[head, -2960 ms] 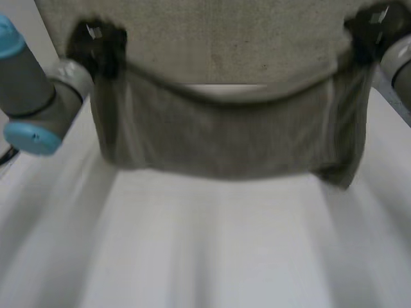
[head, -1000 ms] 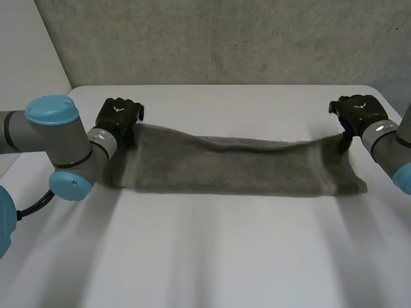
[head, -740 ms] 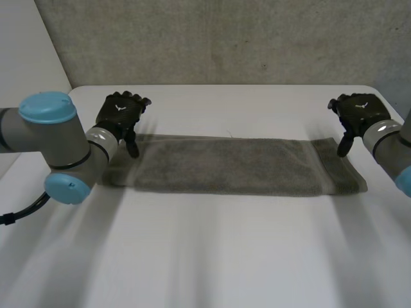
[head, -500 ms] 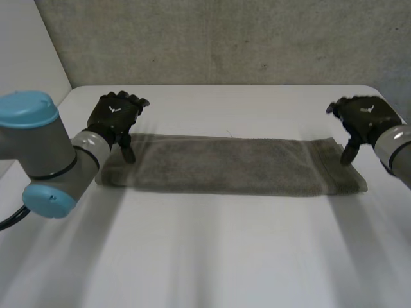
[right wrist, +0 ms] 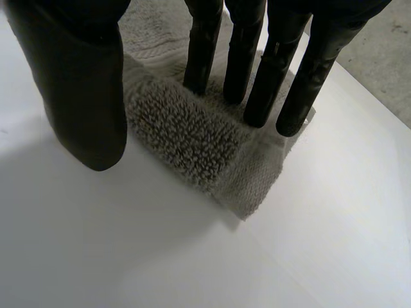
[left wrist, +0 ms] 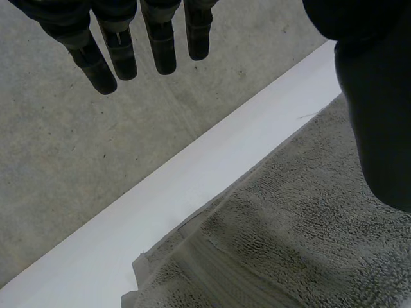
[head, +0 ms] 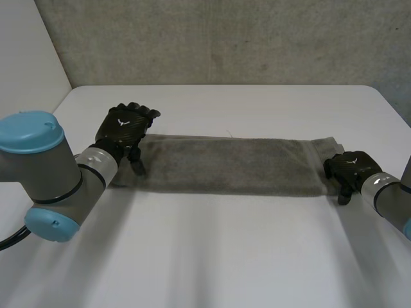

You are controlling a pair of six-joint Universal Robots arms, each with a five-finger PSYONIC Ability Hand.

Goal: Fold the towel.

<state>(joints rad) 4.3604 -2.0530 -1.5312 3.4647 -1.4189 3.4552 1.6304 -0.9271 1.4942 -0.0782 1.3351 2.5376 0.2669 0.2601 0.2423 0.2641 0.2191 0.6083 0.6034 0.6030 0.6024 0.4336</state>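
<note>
White table (head: pixel 212 256), bare at the near side. Right hand (head: pixel 350 170) sits at the towel's (head: pixel 231 167) near right corner. Its fingers (right wrist: pixel 257 83) are straight, with tips resting on top of the corner, and its thumb (right wrist: pixel 77 83) is down just beside the folded edge on the table side, so it's spread and not clamped. Towel is grey-brown terry, folded lengthwise into a long narrow strip lying flat across the table's middle, left to right. Looped pile and doubled layers show at the right corner, and a flat woven band crosses near each end. Left hand (head: pixel 125 128) hovers over the towel's left end with fingers (left wrist: pixel 160 45) straight and apart, thumb above the cloth, holding nothing. Left arm (head: pixel 45 173) comes in from the near left. Grey concrete wall (head: pixel 225 38) behind the table's far edge.
</note>
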